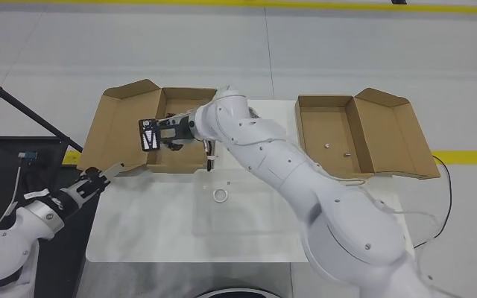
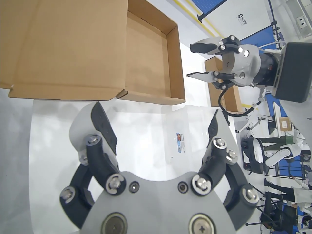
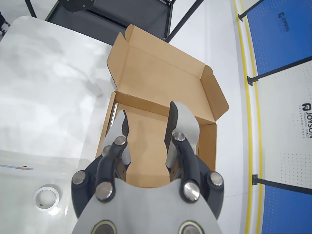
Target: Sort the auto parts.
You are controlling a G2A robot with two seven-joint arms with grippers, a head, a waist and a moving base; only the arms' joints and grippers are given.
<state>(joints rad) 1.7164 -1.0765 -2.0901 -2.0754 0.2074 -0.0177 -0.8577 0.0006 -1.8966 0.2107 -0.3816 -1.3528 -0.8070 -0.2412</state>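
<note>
On my right wrist feed, the right gripper (image 3: 148,108) hangs with its jaws spread and nothing between them. It is above the tray of the left cardboard box (image 3: 156,74), whose lid lies folded open beyond it. What looks like one slim metal rod (image 3: 113,114) lies against the tray's inner wall on the table side. One white ring (image 3: 47,198) lies flat on the white table (image 3: 48,74), apart from the box. One small sticker (image 3: 17,167) sits not far from the ring.

On my left wrist feed, the left gripper (image 2: 156,109) is likewise released and holds nothing. It is held high over bare table, just short of the same box's front wall, and the one sticker shows between its fingers (image 2: 104,127). Farther off, the right gripper is raised beside the tray, spread and empty.

On the top feed I count two boxes, both open with their lids laid outward: the left one and the right cardboard box (image 1: 387,138). The right arm stretches across the table to the left box. The left arm is at the table's near left corner, its gripper just beside the corner of that box's lid. Two small metal parts (image 1: 326,145) lie in the right box's tray, near each other but not touching. The single ring lies on the table between the boxes, on the robot's side of them and well apart from both grippers.
</note>
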